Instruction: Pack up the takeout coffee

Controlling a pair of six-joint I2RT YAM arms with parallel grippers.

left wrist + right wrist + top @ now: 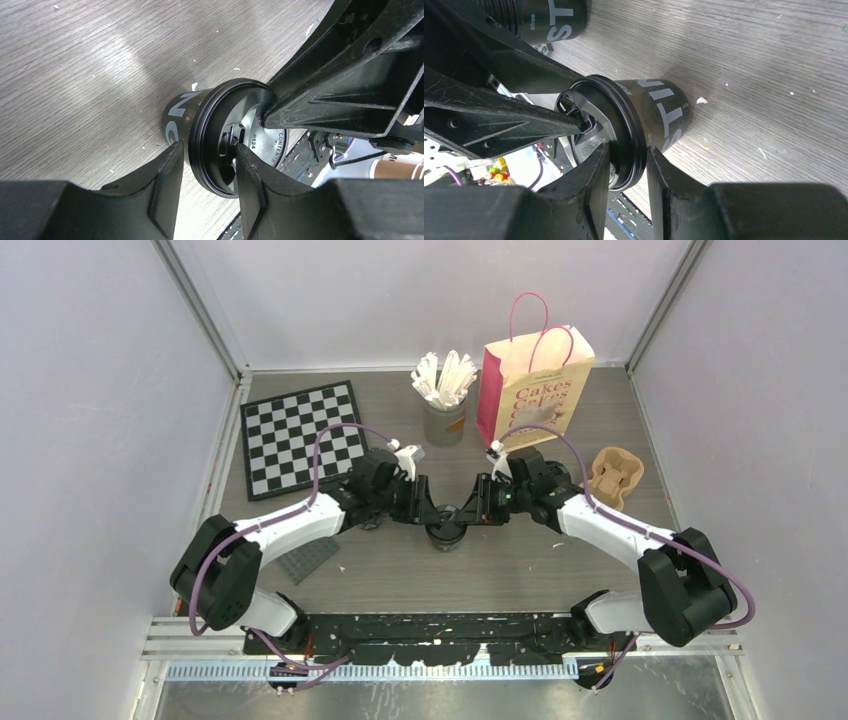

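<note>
Two grippers meet over one coffee cup [445,533], which stands upright on the table [400,580] midway between the arms, well short of the pink paper bag [535,390] at the back. The left gripper [210,175] is about half closed, with one finger on top of the black lid [205,125] and the other outside its rim, so it pinches the edge. The right gripper [626,175] has the opposite edge of the same lid in the same narrow pinch. A second cup [549,20] stands close by.

To my eye this is the capping step: the lid looks seated and both arms are pressing its rim down. The cup is not yet packed. Next, one arm would need to let go and back away. The other then needs a firmer hold on the cup wall, since a lift by the lid alone could pop it off. The brown carrier [612,477] waits at the right.
</note>
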